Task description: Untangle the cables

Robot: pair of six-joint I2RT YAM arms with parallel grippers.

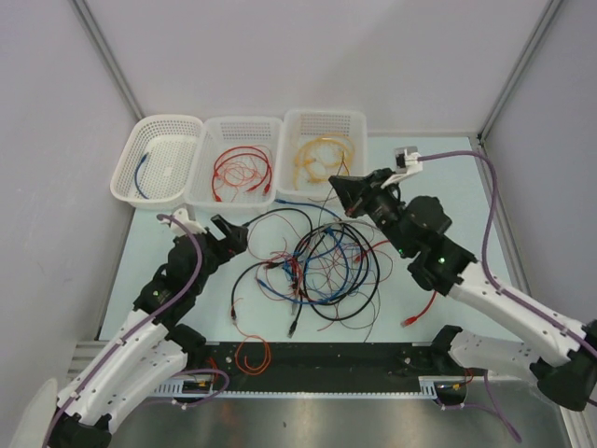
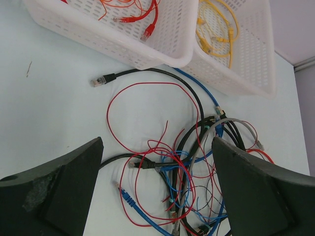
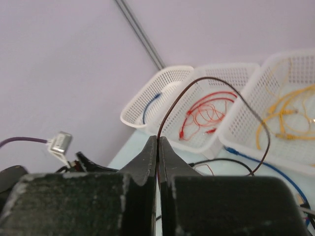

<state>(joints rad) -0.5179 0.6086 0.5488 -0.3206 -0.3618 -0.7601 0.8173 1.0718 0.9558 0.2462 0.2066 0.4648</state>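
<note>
Out toward the far right of the table (image 1: 210, 303), the right gripper (image 1: 340, 187) is hovering just in front of the rightmost basket (image 1: 322, 114), its fingers clenched tight on a thin dark wire (image 3: 206, 79). From the wrist view, that wire is arching up out of the pinched tips, curving over and dropping back down toward the table. The left gripper (image 1: 229, 233) is hanging above the left edge of the tangle of cables (image 1: 322, 266), its fingers spread wide and grasping nothing. The tangle itself is lying in the middle of the table, between the two arms, with black, blue and red strands crossing over one another. Along the far edge three white baskets are sitting side by side. The left basket (image 1: 168, 119) is holding a blue cable (image 1: 140, 177), the middle basket (image 1: 241, 121) is holding red cables (image 1: 242, 168), and the rightmost one is holding yellow cables (image 1: 322, 154). An orange loop (image 1: 252, 355) is lying apart from the tangle at the near edge.
</note>
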